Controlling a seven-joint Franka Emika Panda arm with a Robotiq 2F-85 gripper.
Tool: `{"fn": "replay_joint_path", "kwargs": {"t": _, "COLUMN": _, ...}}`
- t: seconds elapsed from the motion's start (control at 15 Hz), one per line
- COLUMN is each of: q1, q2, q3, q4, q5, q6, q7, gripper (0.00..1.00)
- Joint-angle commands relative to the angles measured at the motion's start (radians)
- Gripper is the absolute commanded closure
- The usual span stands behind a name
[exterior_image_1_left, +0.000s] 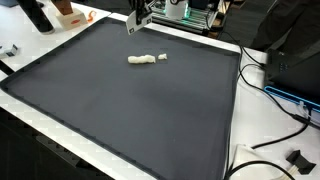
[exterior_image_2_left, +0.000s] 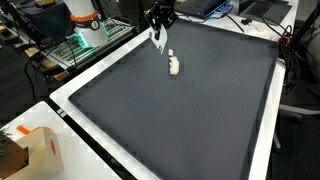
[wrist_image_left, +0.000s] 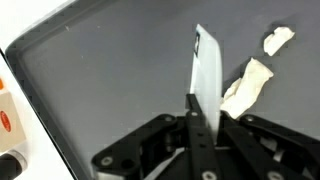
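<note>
Pincer (wrist_image_left: 202, 112) clamped on white strip (wrist_image_left: 207, 65) | hovers near white lump (wrist_image_left: 246, 88) over tabletop (wrist_image_left: 110, 70) | risk: slip or bending of thin strip, from narrow grip at its end

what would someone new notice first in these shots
A big dark mat covers most of the white table. On it, in both exterior views, lie a pale lumpy piece and a smaller bit beside it. Just above them the end effector pinches a thin white strip.

Dark fingers (exterior_image_2_left: 156, 28) clamp white strip (exterior_image_2_left: 158, 41) — lump (exterior_image_2_left: 173, 67) beside.
</note>
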Motion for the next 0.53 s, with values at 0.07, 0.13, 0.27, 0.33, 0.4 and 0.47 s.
{"fn": "replay_joint_path", "kwargs": {"t": 0.07, "q1": 0.028, "q2": 0.075, "q3": 0.000, "q4": 0.060, "q5": -0.086, "q6": -0.078, "q7": 0.066, "gripper": 0.99}}
{"fn": "replay_joint_path", "kwargs": {"t": 0.13, "q1": 0.034, "q2": 0.089, "q3": -0.002, "q4": 0.069, "q5": -0.103, "q6": -0.088, "q7": 0.077, "gripper": 0.99}}
{"fn": "replay_joint_path", "kwargs": {"t": 0.27, "q1": 0.047, "q2": 0.117, "q3": -0.006, "q4": 0.087, "q5": -0.138, "q6": -0.110, "q7": 0.102, "gripper": 0.99}}
{"fn": "replay_joint_path", "kwargs": {"t": 0.33, "q1": 0.055, "q2": 0.134, "q3": -0.008, "q4": 0.097, "q5": -0.166, "q6": -0.125, "q7": 0.124, "gripper": 0.99}}
{"fn": "replay_joint_path", "kwargs": {"t": 0.4, "q1": 0.062, "q2": 0.148, "q3": -0.010, "q4": 0.107, "q5": -0.188, "q6": -0.142, "q7": 0.141, "gripper": 0.99}}
{"fn": "replay_joint_path", "kwargs": {"t": 0.47, "q1": 0.069, "q2": 0.164, "q3": -0.012, "q4": 0.119, "q5": -0.210, "q6": -0.160, "q7": 0.158, "gripper": 0.99}}
